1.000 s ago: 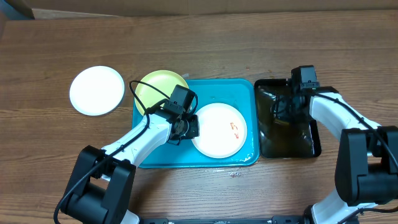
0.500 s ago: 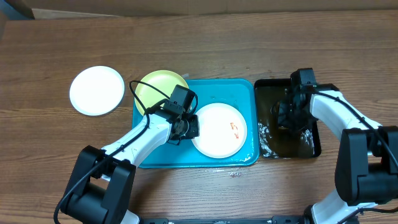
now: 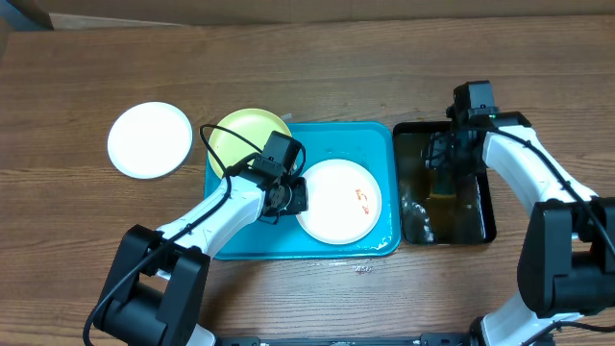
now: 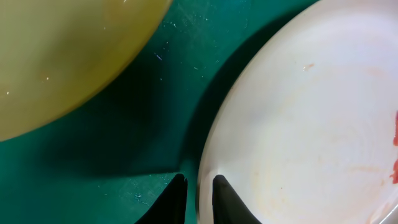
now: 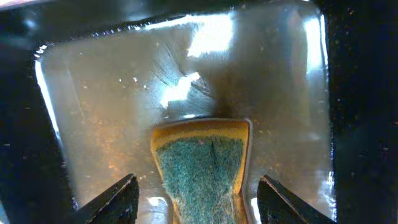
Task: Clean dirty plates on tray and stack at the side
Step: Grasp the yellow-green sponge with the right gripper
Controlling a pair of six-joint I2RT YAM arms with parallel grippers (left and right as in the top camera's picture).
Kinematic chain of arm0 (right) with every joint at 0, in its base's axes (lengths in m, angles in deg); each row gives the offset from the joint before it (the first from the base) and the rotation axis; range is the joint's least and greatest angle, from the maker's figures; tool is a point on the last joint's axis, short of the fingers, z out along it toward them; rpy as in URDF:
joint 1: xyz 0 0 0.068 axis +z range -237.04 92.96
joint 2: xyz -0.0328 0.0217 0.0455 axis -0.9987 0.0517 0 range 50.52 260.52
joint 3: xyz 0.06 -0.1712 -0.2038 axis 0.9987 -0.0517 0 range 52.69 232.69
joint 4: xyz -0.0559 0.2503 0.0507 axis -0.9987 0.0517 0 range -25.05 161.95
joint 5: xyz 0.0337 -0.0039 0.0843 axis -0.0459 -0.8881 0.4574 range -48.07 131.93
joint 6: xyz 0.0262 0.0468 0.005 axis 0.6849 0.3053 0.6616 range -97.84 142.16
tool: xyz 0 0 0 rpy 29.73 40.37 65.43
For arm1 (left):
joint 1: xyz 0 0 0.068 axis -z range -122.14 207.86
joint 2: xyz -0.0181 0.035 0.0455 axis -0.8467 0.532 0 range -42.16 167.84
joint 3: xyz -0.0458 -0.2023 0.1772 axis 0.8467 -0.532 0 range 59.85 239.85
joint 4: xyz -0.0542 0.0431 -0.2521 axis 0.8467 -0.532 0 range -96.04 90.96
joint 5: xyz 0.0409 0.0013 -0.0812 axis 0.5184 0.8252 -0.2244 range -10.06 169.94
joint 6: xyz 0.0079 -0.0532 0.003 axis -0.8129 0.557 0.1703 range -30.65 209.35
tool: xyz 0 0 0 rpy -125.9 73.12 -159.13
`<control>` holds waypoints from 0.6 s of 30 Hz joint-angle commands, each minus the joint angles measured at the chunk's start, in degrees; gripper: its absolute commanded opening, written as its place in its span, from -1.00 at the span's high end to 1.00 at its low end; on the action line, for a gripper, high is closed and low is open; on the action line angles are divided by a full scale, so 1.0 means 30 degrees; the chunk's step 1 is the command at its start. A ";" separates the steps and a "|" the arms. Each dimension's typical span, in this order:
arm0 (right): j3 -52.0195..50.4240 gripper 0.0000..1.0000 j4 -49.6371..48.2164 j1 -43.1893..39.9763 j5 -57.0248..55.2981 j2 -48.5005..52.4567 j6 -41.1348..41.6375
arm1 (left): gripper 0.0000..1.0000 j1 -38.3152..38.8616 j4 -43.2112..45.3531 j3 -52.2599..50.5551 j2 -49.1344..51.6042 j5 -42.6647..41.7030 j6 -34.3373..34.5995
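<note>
The turquoise tray holds a white plate with orange-red smears on its right side. A lime green plate rests over the tray's back left corner. A second white plate lies on the table to the left. My left gripper is slightly open, its fingers either side of the left rim of the smeared white plate, as the left wrist view shows. My right gripper hangs open over the black tray, its fingers either side of a green and yellow sponge without touching it.
The black tray stands right of the turquoise tray and holds shallow water with the sponge in it. Small drops or crumbs lie on the wooden table in front of the turquoise tray. A box edge runs along the back.
My right gripper dipped toward the front of the black tray, stirring the water, then drew back toward the rear. The left arm and the plates have not moved.
</note>
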 commanded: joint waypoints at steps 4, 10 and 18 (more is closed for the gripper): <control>-0.1800 -0.25 -0.1552 0.0466 -0.0321 -0.0015 -0.0219 | 0.65 0.0124 0.0000 0.0364 0.0204 -0.0138 -0.0415; -0.3417 0.25 -0.3621 0.0539 -0.0882 -0.0015 -0.0211 | 0.64 0.0124 0.0000 0.0364 0.0204 -0.0138 -0.0415; -0.1872 -0.09 -0.3832 0.0532 -0.0896 -0.0036 -0.0262 | 0.56 0.0124 0.0000 0.0364 0.0204 -0.0131 -0.0415</control>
